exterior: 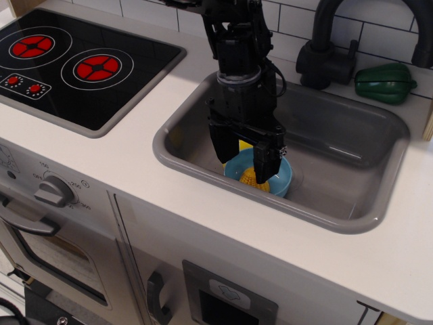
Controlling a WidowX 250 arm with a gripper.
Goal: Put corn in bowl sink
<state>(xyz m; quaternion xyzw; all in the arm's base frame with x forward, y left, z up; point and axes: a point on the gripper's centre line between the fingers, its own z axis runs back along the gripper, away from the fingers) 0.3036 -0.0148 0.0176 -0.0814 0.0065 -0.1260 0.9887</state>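
A: Observation.image view, looking down at a toy kitchen counter. The black gripper [245, 157] hangs over the light blue bowl [279, 181] in the grey sink [352, 162].

B: And the corn [253, 179]?

A: Yellow, bumpy kernel texture, lying inside the bowl. Only part of it shows between and under the two black fingers [267, 161].

B: Jaws clamped on it?

A: No, they stand apart. The corn sits low in the bowl below the fingertips, with the fingers to either side of it and nothing gripped between them. Another bit of yellow peeks out behind the gripper at the bowl's far edge; what it is I cannot tell.

B: Where does the bowl sit?

A: On the sink floor, close to the near wall, toward the left half of the basin.

B: The surroundings?

A: White countertop [135, 145] all round the sink. At the left, a black stovetop [74, 64] with two red ring burners and small red controls. At the back right, a dark faucet [331, 47], and beside it a green bell pepper [384, 82] on the counter. White tiled wall behind. Below the counter edge, a grey oven knob [54, 191] and cabinet fronts with dark handles.
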